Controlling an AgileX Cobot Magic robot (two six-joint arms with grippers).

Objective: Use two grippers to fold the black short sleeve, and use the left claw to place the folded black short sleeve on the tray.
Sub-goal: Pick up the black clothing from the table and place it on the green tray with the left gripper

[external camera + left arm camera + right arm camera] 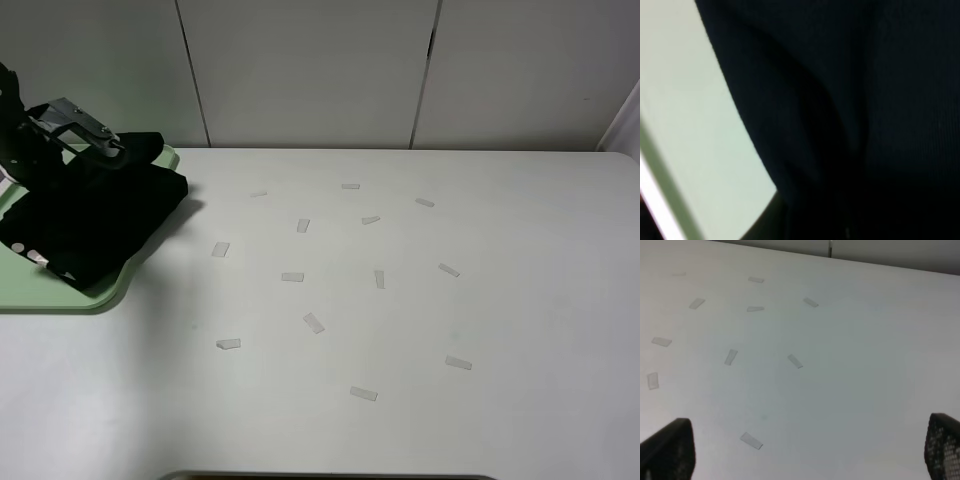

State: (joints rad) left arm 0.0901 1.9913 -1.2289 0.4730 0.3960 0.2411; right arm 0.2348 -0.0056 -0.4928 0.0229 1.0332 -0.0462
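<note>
Black cloth fills the left wrist view: shirt (95, 222) hangs bunched over the tray (110, 290) at 9 o'clock, left claw (118, 150) pinched on it. Right gripper (805, 460) gapes wide, empty over the table (400, 330). I'd lower fully inside the rim before letting go.

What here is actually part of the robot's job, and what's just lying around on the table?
Part of the job:
- black short sleeve, folded, held up over the tray
- tray, pale green
- left claw, jaws shut on the shirt

Just lying about:
- tape strips scattered on the white table
</note>
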